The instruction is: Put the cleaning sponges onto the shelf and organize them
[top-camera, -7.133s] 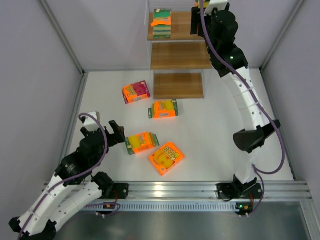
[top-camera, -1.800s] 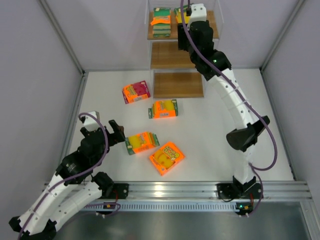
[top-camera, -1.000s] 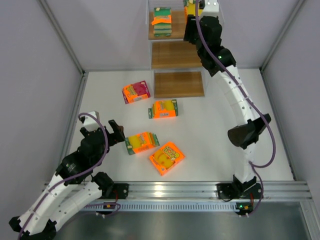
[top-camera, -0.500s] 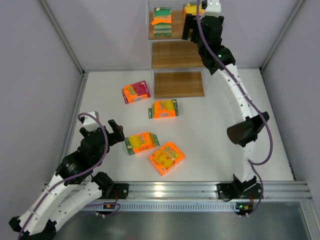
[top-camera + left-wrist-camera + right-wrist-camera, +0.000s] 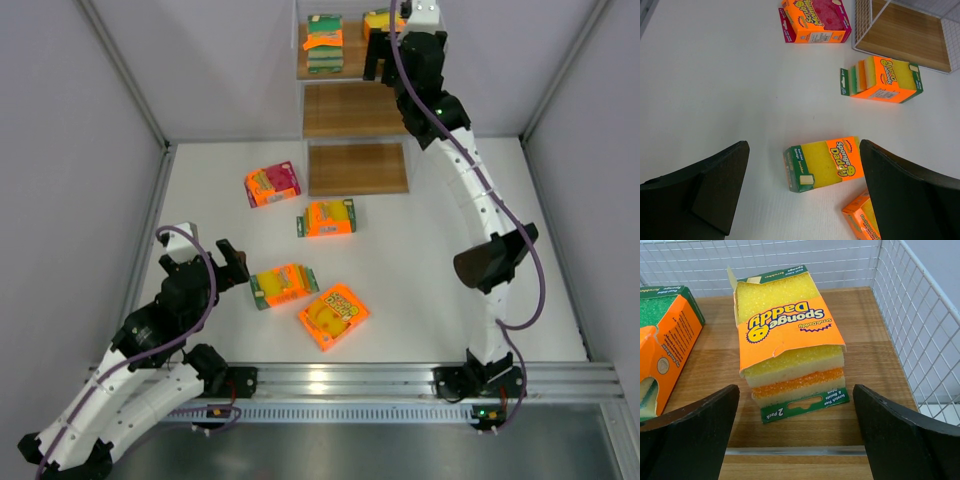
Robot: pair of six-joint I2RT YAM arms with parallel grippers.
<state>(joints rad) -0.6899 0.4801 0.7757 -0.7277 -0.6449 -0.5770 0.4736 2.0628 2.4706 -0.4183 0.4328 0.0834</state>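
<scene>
The yellow-and-orange sponge pack in an orange card sleeve (image 5: 790, 335) lies flat on the top board of the narrow three-tier wooden shelf with a white wire frame (image 5: 867, 325). It sits toward the board's right end, near the wire side wall but apart from it. To its left on the same board is a green-and-orange boxed sponge pack (image 5: 665, 347), with a gap between the two.

Your right pincer (image 5: 795, 390) is spread wide on either side of the sleeved pack's near end, clear of it and pinching nothing. This looks like the close of a placement, with two packs up and four waiting on the white counter (image 5: 430, 260).

- The pink-red pack (image 5: 272, 184) lies by the shelf's foot.
- The orange pack with a green tab (image 5: 328, 217) lies just nearer.
- The green-ended yellow pack (image 5: 822, 162) lies nearer again.
- The orange pack closest to the near edge (image 5: 334, 316) is last.

Your left pincer (image 5: 804, 147) hangs spread and empty above the green-ended one.

Next, draw the right arm straight back out of the frame without brushing the sleeve. Then lower the left, checking first that its span suits that pack's length.
</scene>
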